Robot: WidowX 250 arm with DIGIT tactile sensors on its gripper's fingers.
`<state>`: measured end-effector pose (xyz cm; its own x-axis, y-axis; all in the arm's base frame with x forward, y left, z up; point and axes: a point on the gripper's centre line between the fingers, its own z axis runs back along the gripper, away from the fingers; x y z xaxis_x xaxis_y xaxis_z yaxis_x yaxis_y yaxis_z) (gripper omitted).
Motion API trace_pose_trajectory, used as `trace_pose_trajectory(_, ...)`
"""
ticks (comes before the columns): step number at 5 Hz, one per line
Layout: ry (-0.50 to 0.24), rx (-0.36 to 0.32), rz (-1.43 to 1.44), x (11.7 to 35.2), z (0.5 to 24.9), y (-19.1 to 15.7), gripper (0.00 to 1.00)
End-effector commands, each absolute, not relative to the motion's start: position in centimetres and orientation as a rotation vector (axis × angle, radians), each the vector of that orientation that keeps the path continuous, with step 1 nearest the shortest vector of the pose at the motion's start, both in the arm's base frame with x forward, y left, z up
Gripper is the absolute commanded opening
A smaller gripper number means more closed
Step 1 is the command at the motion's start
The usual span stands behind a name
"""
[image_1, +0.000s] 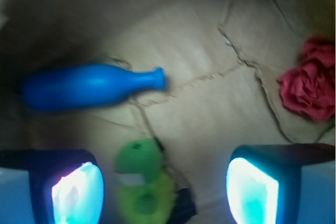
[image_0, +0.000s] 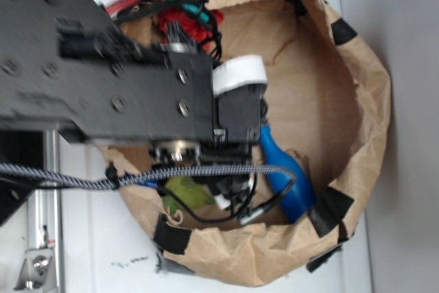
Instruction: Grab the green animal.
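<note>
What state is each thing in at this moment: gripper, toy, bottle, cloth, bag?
gripper: open, empty, above the bag floor
green animal: between the fingers, nearer the left one, ungrasped
blue bottle: lying on its side
red cloth: crumpled wad, untouched
paper bag: open-topped, rim rolled and taped

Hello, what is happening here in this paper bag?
A robot arm is reaching down into a brown paper bag. Its gripper is open and holds nothing. The green animal lies on the bag floor between the fingers, nearer the left one in the wrist view. A blue bottle and a red cloth lie apart from it.
</note>
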<state>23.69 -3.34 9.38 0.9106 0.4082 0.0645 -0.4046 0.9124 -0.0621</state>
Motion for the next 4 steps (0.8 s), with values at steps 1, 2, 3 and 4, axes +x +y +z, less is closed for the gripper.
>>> trace_pose_trajectory(1, -0.056, -0.035, 0.34, 22.7, 8.0, -5.4, 1.0)
trace_pose_trajectory(2, -0.062, -0.046, 0.308, 21.9, 7.2, -6.8, 1.0)
trace_pose_trajectory(3, -0.046, -0.07, 0.331, 21.6, 6.3, -6.9, 1.0)
trace_pose_trajectory(4, -0.048, -0.053, 0.329, 21.5, 5.7, -7.2, 1.0)
